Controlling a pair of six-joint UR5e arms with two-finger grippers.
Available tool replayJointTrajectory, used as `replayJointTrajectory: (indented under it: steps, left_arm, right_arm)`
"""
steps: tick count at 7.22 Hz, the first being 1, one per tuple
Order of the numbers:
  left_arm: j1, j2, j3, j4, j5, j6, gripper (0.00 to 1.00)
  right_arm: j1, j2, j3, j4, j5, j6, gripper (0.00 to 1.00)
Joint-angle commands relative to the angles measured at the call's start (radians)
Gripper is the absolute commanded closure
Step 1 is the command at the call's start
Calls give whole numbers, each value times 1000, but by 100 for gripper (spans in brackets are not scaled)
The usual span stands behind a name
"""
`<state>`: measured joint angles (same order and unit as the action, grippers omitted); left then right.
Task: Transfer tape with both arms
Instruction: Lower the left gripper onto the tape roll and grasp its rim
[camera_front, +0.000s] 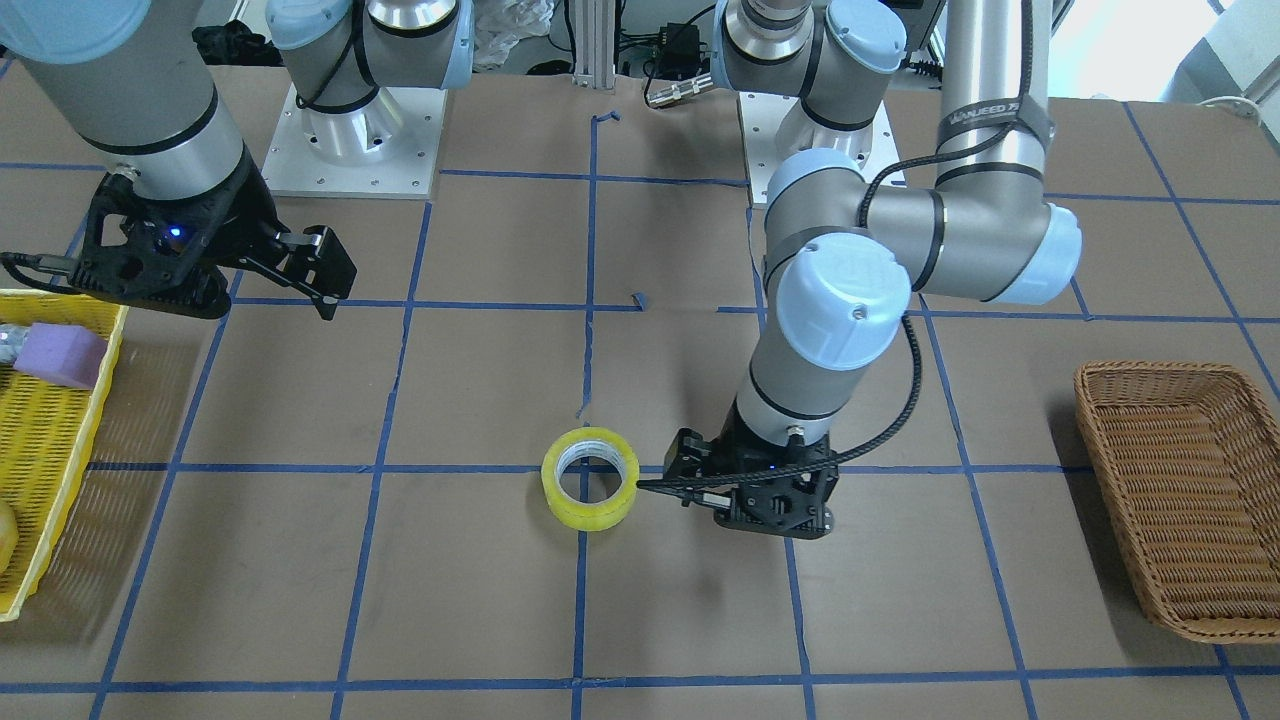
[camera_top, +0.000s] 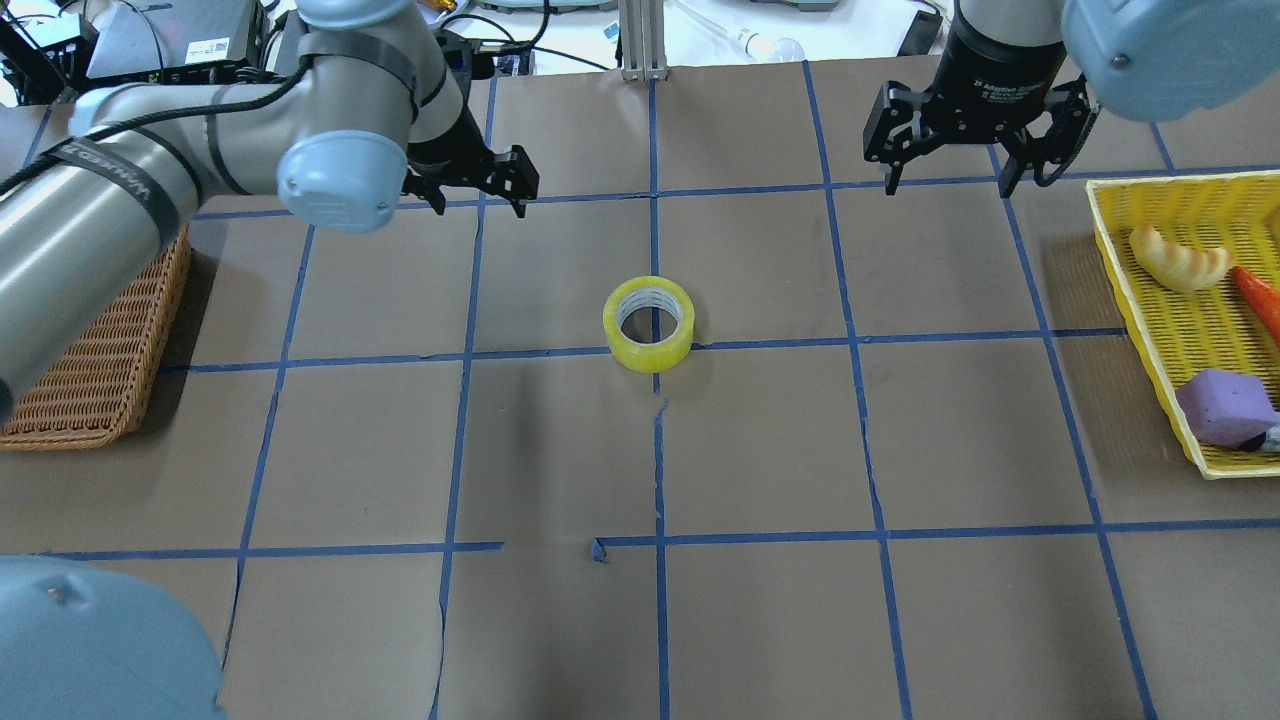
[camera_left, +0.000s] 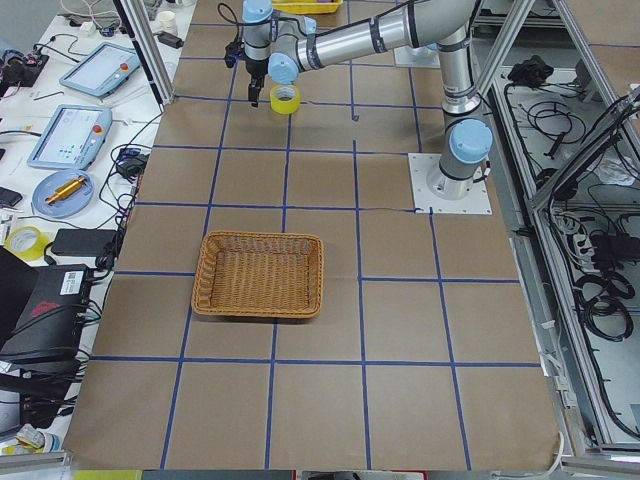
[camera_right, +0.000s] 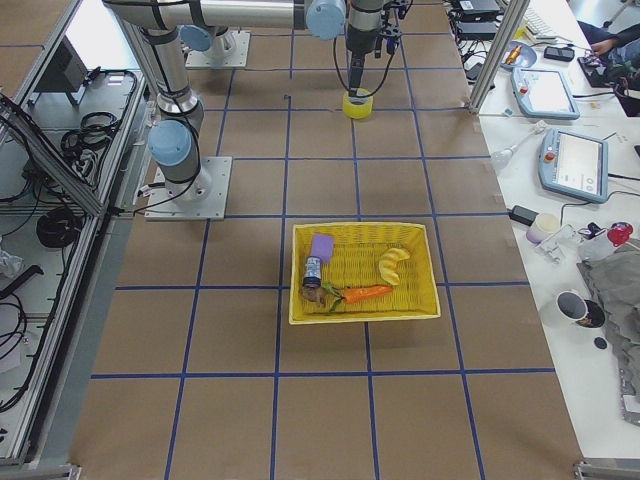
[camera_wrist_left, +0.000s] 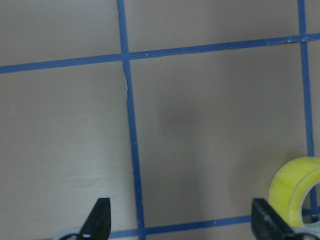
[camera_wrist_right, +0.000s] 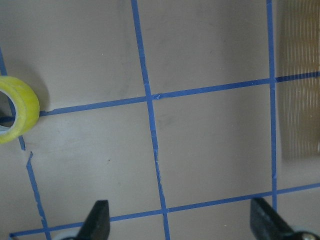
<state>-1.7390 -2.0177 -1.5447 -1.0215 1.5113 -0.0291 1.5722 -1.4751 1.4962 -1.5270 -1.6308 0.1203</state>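
Observation:
The tape is a yellow ring with a whitish core, lying flat on the brown table at its middle, on a blue line crossing; it also shows in the front view. My left gripper is open and empty, well above the table and beside the tape. In the left wrist view the tape sits just outside one fingertip. My right gripper is open and empty, away from the tape near the yellow basket. The right wrist view shows the tape at its left edge.
A brown wicker basket stands at the left arm's side, clear of that arm. A yellow mesh basket on the right arm's side holds a purple foam block, a yellowish lump and an orange item.

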Motion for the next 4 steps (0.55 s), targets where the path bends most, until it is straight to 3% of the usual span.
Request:
replayJointTrajectory:
  steps: [1, 4]
  left_arm:
    - [-68, -24, -52, 4, -3, -22, 0]
    - [-100, -56, -92, 75, -8, -9, 0]
  right_arm:
    - [0, -19, 1, 13, -1, -135, 0]
    - [0, -22, 1, 13, 55, -136, 0]
